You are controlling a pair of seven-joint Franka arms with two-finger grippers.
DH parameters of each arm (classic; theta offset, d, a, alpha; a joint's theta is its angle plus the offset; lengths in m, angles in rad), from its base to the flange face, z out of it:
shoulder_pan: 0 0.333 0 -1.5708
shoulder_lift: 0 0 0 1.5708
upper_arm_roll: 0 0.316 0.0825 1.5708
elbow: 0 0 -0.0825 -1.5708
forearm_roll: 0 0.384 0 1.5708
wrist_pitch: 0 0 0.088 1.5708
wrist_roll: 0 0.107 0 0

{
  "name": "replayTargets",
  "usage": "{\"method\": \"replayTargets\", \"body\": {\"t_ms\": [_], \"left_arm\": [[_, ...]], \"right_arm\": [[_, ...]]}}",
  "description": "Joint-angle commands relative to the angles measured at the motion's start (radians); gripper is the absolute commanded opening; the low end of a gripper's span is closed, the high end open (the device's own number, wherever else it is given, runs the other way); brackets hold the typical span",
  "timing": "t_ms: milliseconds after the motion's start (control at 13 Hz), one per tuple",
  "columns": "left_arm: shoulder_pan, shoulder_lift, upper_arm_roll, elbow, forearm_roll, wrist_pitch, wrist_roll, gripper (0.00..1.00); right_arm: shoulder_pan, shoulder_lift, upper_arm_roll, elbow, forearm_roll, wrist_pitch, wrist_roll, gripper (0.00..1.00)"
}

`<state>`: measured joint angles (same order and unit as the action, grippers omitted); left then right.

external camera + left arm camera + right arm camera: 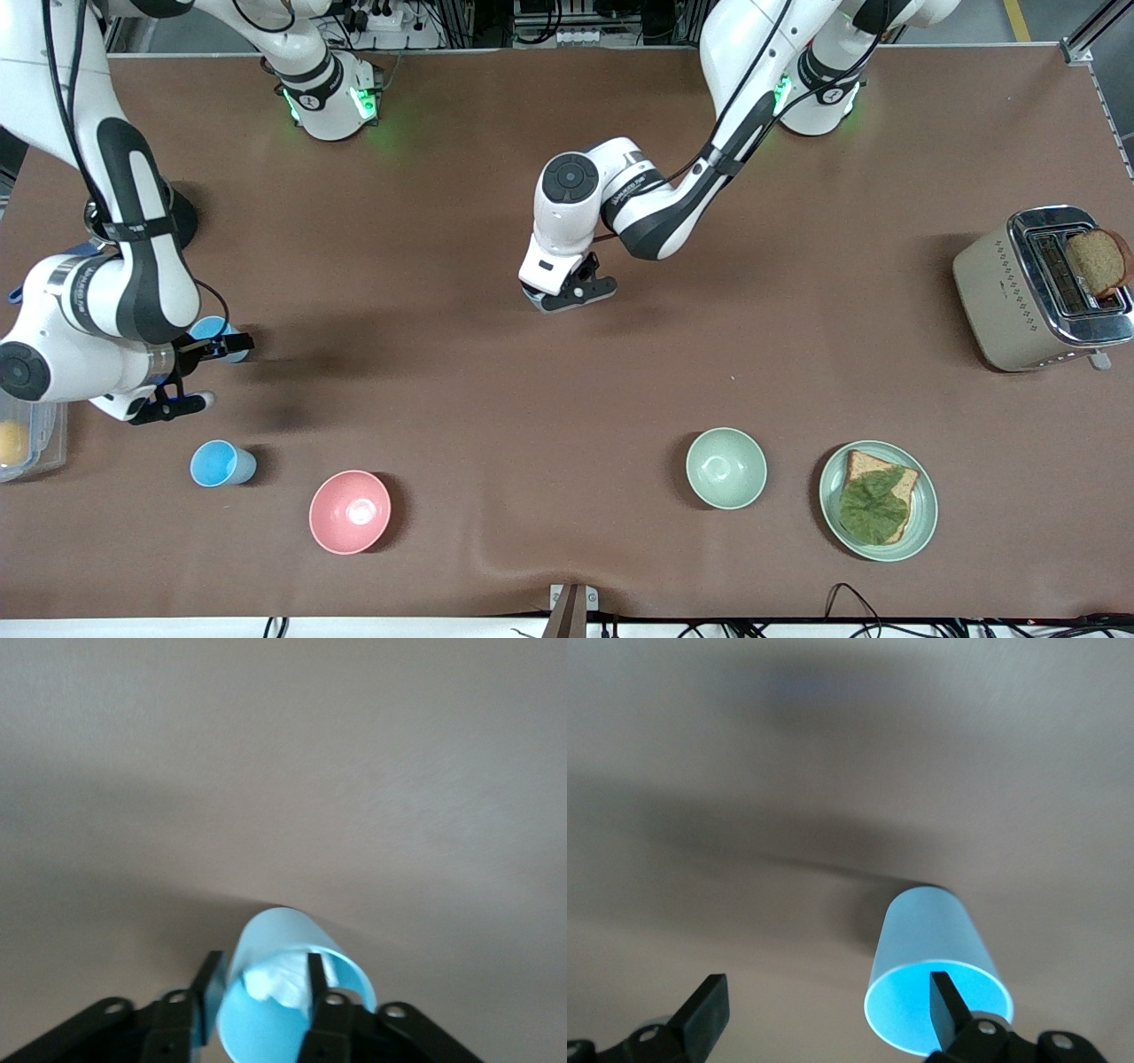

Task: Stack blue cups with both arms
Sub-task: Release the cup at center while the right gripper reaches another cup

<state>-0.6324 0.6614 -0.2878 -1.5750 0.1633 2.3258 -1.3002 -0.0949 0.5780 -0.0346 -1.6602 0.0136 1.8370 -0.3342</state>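
Your left gripper point(576, 292) sits low over the middle of the brown table point(496, 390), and you can see in the left wrist view that it is letting go of a blue cup point(285, 988): 1 finger point(315, 985) sits inside the rim, the other point(208, 988) is beside the outer wall. That cup has something white and crumpled inside it. In the front view the cup is almost entirely hidden under the hand.

Your right gripper point(190, 372) is at the right arm's end of the table, with its fingers spread wide. A 2nd blue cup point(220, 338) is at 1 of those fingers; in the right wrist view that finger point(943, 1005) crosses the cup's open mouth point(935, 988), while the other finger point(709, 1014) stands well apart from it. You cannot tell from these views whether the finger touches the rim.

A 3rd blue cup point(221, 463) is on the table, nearer the front camera than the right gripper. Beside it, toward the left arm's end, you have a pink bowl point(350, 511), then a pale green bowl point(726, 468), then a green plate point(877, 501) carrying a slice of bread topped with a leaf. A toaster point(1036, 288) with a slice of bread in its slot stands at the left arm's end of the table. A clear container point(27, 439) shows at the edge of the right arm's end.
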Motion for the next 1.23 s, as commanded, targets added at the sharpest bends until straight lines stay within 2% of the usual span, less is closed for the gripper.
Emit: {"method": "replayTargets", "body": {"t_ms": [0, 308, 538, 615, 692, 769, 923, 1154], "left_arm": [[0.04, -0.126, 0.003, -0.01, 0.015, -0.104, -0.014, 1.0], [0.182, -0.278, -0.008, -0.01, -0.008, -0.201, 0.069, 1.0], [0.333, -0.376, -0.005, -0.01, -0.076, -0.342, 0.339, 1.0], [0.389, -0.408, -0.004, -0.01, -0.076, -0.4, 0.428, 1.0], [0.464, -0.44, -0.004, -0.01, -0.076, -0.463, 0.531, 1.0], [0.52, -0.462, -0.002, -0.01, -0.077, -0.495, 0.62, 1.0], [0.639, -0.49, -0.008, -0.01, -0.079, -0.513, 0.816, 1.0], [0.768, -0.534, -0.002, -0.01, -0.079, -0.531, 1.065, 1.0]], "right_arm": [[-0.009, -0.021, 0.013, -0.053, -0.007, 0.016, -0.005, 1.0], [-0.019, -0.02, 0.013, -0.081, -0.009, 0.068, -0.015, 1.0], [-0.034, -0.01, 0.013, -0.081, -0.011, 0.1, -0.022, 1.0], [-0.043, -0.009, 0.013, -0.082, -0.012, 0.125, -0.066, 0.8], [-0.067, -0.007, 0.013, -0.082, -0.014, 0.155, -0.188, 0.05], [-0.081, -0.004, 0.013, -0.089, -0.012, 0.183, -0.244, 0.0], [-0.085, -0.016, 0.013, -0.153, -0.014, 0.269, -0.266, 0.0], [-0.077, -0.036, 0.013, -0.17, -0.014, 0.269, -0.266, 0.0]]}}
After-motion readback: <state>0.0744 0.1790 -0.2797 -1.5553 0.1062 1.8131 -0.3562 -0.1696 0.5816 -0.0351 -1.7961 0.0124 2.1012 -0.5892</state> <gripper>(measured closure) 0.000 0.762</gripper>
